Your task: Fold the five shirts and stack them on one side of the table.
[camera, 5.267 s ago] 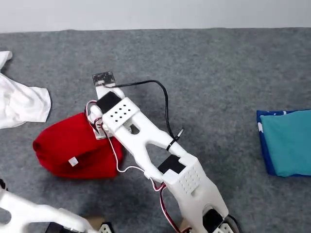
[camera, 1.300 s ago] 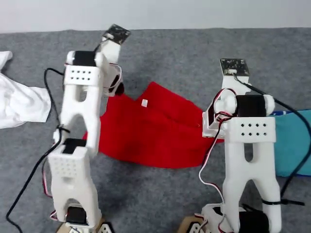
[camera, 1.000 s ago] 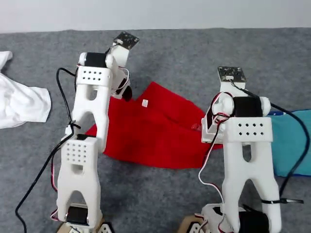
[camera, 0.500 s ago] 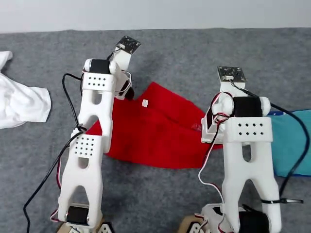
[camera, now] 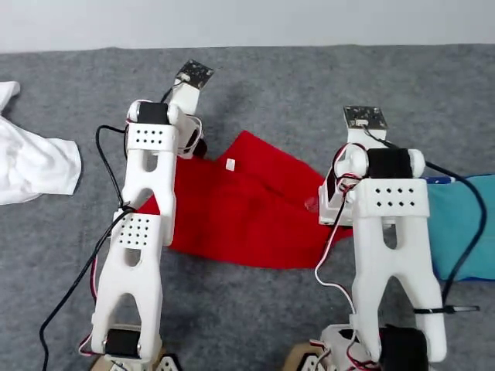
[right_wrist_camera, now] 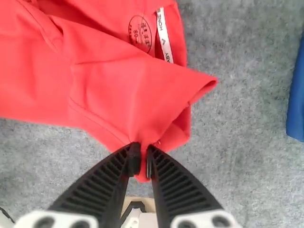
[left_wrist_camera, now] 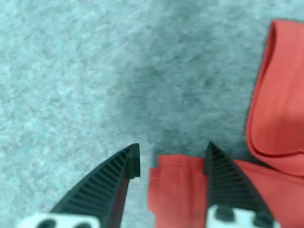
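A red shirt (camera: 247,209) lies spread and creased in the middle of the grey table. My left gripper (left_wrist_camera: 172,159) stands open just above the shirt's far left corner (left_wrist_camera: 176,192), and the corner lies between the two black fingers. In the high view that gripper (camera: 198,147) sits at the shirt's left edge. My right gripper (right_wrist_camera: 141,159) is shut on a pinched fold of the red shirt (right_wrist_camera: 109,80) at its right edge, with the neck label showing. From above, the right gripper (camera: 326,202) is tucked under its white arm.
A crumpled white shirt (camera: 35,162) lies at the far left edge. Folded teal and blue shirts (camera: 464,224) are stacked at the right edge, close behind the right arm; the blue edge (right_wrist_camera: 297,109) shows beside the right gripper. Bare grey carpet stretches along the back.
The red shirt, earlier bunched at the left, is now spread in the middle. Over the last second the left arm shifted over the shirt's left corner. The right arm kept its hold.
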### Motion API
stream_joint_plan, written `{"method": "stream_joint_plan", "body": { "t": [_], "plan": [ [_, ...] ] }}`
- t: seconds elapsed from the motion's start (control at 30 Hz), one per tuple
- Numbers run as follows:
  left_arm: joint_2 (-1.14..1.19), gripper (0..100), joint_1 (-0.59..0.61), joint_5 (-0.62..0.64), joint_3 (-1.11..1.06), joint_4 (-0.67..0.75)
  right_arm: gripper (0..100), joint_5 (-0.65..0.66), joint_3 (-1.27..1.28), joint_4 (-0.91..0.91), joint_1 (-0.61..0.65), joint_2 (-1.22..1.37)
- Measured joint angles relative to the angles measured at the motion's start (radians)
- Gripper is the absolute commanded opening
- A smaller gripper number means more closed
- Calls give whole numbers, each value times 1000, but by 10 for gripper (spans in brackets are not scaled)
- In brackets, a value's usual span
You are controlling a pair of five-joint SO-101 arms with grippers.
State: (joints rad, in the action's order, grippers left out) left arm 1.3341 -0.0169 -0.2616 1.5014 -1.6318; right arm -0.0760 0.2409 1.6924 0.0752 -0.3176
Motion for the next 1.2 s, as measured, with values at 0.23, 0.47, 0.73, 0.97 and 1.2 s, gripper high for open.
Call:
{"method": "stream_joint_plan", "body": {
  "t": [0.23,0.47,0.73,0.97,1.2],
  "plan": [
    [0,82,-11,-69,0,-3,9,0,0,0,-2,0],
    [0,2,-49,-124,0,-58,9,0,0,0,-2,0],
    [0,3,-49,-130,8,-81,9,0,0,0,-2,0],
    [-6,136,-40,-130,58,-92,9,0,0,0,2,0],
    [-52,238,29,-103,58,-94,9,0,0,0,2,0]
  ]
}}
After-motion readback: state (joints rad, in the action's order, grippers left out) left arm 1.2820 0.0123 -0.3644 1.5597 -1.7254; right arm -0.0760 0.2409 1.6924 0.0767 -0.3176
